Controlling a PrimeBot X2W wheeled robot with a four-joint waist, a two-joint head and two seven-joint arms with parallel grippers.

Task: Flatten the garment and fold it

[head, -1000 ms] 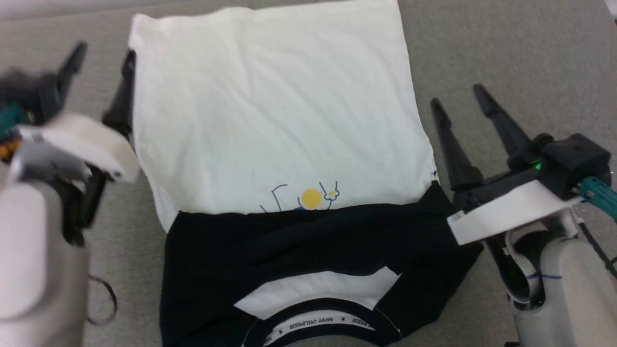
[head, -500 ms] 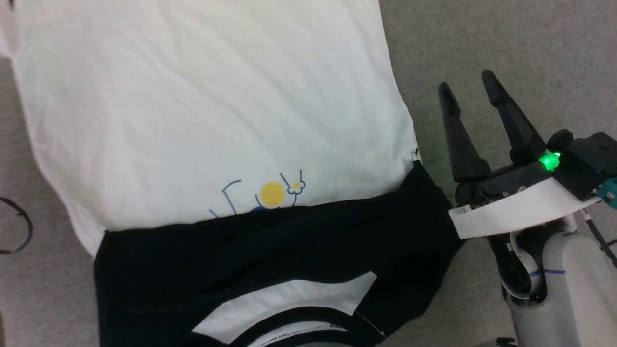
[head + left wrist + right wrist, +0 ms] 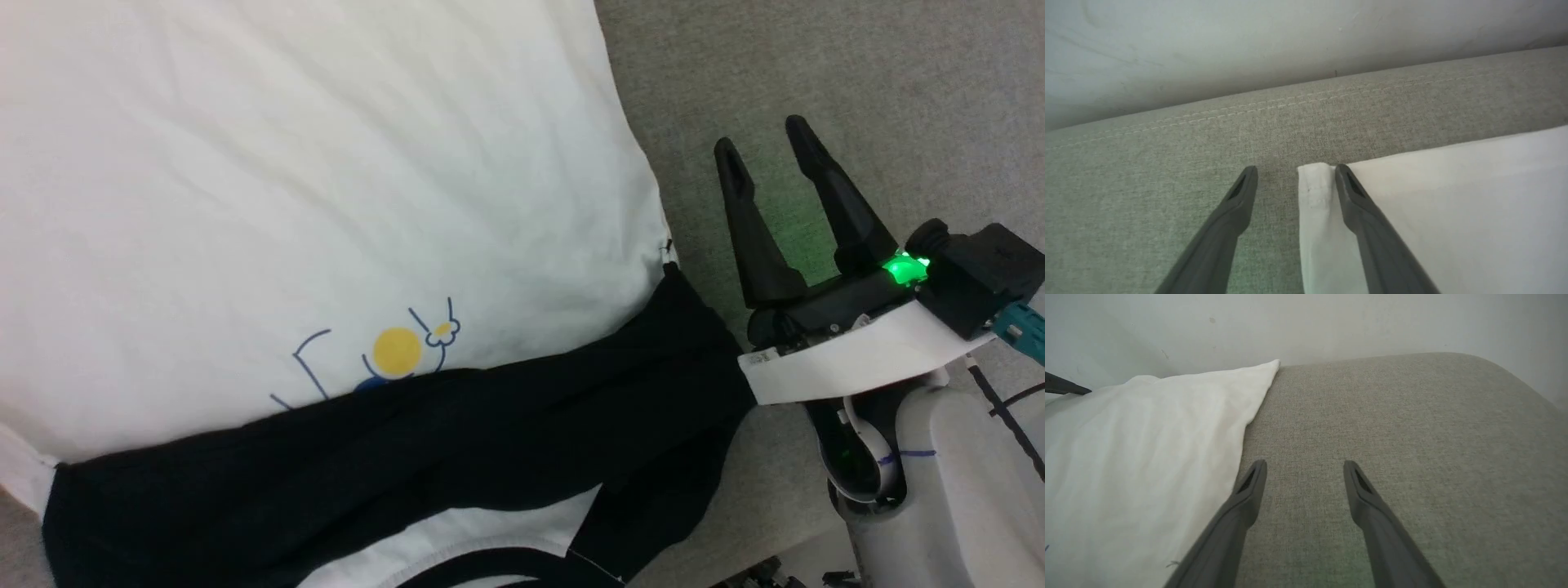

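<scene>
The shirt (image 3: 326,204) lies flat on the grey cushion (image 3: 857,65), its length running the way both pincers point. The left pincer (image 3: 1294,175), spread apart, has the hem corner between its fingers. The right pincer (image 3: 763,143), spread and empty, has the side edge just to its left.

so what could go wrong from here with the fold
1. The left claw is open astride the garment corner; closing there may catch only the hem edge, which could slip out.
2. The right claw is open over the cushion, beside the cloth; one-sided pulling could skew it.
3. The black sleeves lie bunched across the chest and may get folded in as creases.
</scene>
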